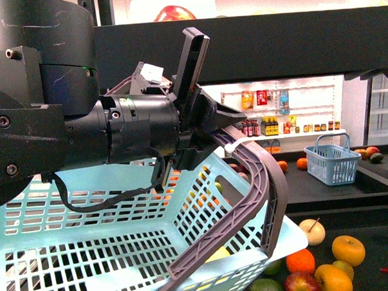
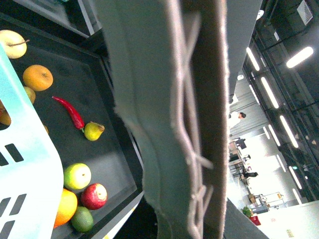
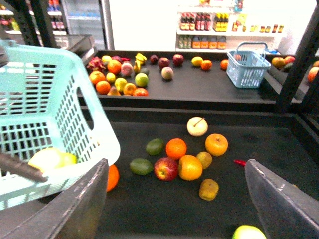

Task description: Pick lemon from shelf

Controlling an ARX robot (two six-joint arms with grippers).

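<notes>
The lemon (image 3: 208, 189) is most likely the small yellow oval with a pointed tip lying by itself on the lower tray of the shelf (image 3: 139, 209). It sits near the red chili (image 3: 239, 162) and just clear of the fruit cluster, on the side nearer the tray's front edge. In the left wrist view the same fruit (image 2: 93, 130) shows just beside the chili's tip. A second small yellowish fruit (image 3: 204, 159) touches the orange one (image 3: 190, 167) inside the cluster, and I cannot fully rule it out. The right gripper (image 3: 175, 167) hangs above this tray with its fingers wide apart and nothing between them. The left gripper (image 1: 228, 128) is clamped on the grey handle (image 1: 248, 201) of the pale blue basket (image 1: 89, 247), holding it up over the tray's left part. A lemon should be light and firm, with a waxy, rounded skin that can squirt out of a pinch or roll away when nudged. The best hold is probably across its short middle, fingers straddling the fat part and not the tapered ends, closing with moderate force. Its open position leaves room for both fingers, though the chili lies close on one side.
</notes>
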